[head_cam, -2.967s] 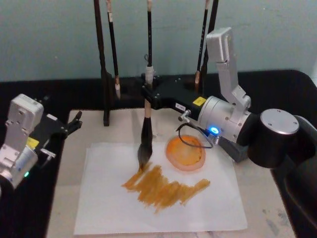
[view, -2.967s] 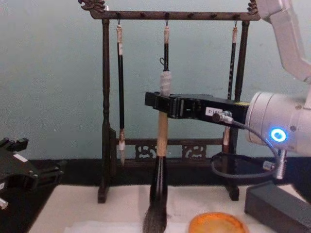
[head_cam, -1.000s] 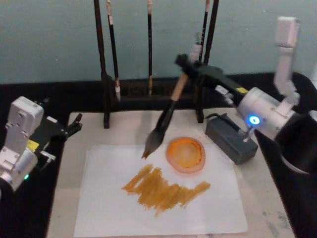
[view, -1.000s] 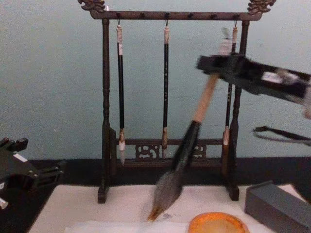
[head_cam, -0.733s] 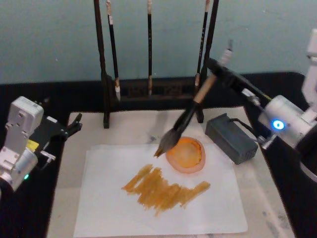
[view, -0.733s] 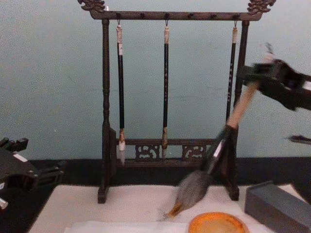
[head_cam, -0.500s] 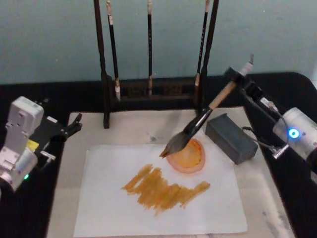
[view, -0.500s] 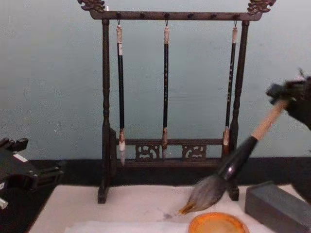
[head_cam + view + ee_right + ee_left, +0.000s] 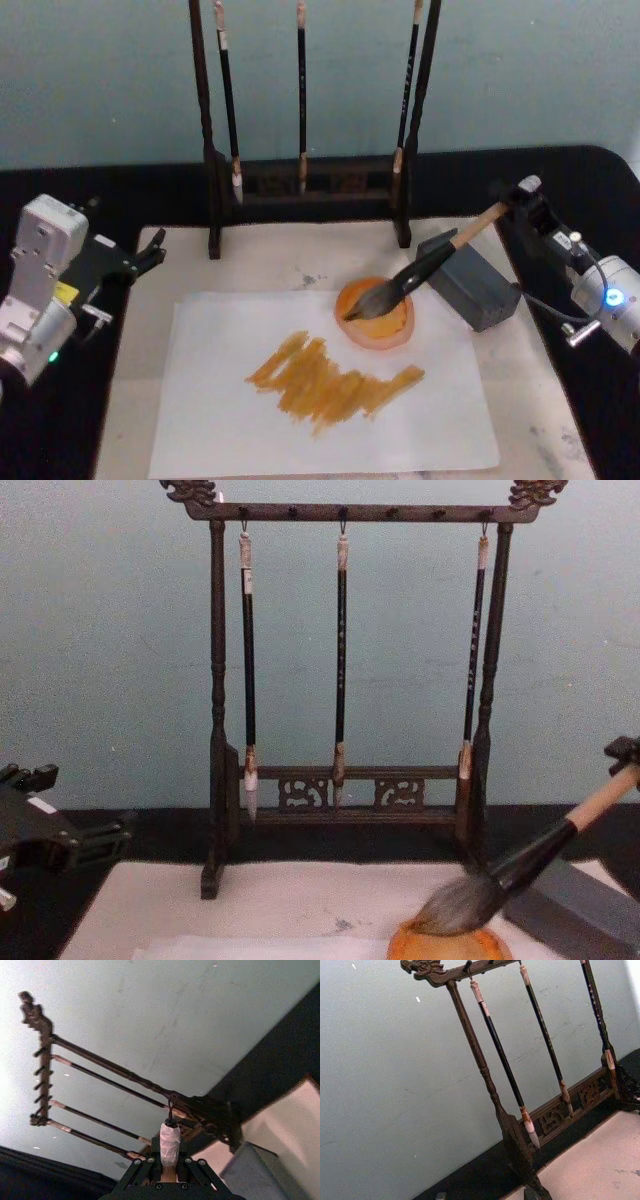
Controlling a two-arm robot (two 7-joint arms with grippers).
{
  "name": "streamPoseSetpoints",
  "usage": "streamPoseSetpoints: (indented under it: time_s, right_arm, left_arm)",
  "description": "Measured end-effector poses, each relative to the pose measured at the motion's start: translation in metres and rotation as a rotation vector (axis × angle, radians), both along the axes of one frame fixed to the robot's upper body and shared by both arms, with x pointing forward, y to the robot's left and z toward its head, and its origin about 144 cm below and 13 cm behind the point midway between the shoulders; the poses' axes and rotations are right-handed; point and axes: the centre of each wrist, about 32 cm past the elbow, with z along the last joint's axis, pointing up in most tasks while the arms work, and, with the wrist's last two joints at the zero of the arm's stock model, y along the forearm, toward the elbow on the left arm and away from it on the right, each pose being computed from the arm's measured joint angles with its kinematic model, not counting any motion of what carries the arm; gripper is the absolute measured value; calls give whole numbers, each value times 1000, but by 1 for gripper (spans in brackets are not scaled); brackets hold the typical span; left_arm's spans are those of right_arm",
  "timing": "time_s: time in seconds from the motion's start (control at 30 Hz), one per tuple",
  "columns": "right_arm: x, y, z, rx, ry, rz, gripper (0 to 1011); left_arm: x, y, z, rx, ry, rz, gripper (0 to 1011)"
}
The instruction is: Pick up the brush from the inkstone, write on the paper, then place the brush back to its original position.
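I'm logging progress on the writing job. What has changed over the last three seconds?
The right gripper lifted the brush off the paper, swung it rightward while tilting it, and lowered its bristles onto the orange dish; the handle now leans over the grey block. It still holds the brush end. Unchanged: paper, orange strokes, dish, block, rack of thin brushes, and the left gripper parked at the left.

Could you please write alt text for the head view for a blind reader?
The right gripper holds the brush tilted, its bristles on the orange dish; the paper shows orange strokes. The left gripper sits parked at left.
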Motion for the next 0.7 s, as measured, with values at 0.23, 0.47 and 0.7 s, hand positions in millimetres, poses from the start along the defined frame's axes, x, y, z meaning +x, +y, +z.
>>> streamPoseSetpoints:
  time_s: [0.23,0.47,0.7]
  right_arm:
    - [9,-3,-9,-30,26,-17,168]
    - [20,-2,-19,-32,52,-40,168]
    - [30,-1,-24,-32,62,-45,168]
  left_arm:
    - [0,0,0,0,0,0,1010]
    - [0,0,0,0,0,0,1010]
    - [0,0,0,0,0,0,1010]
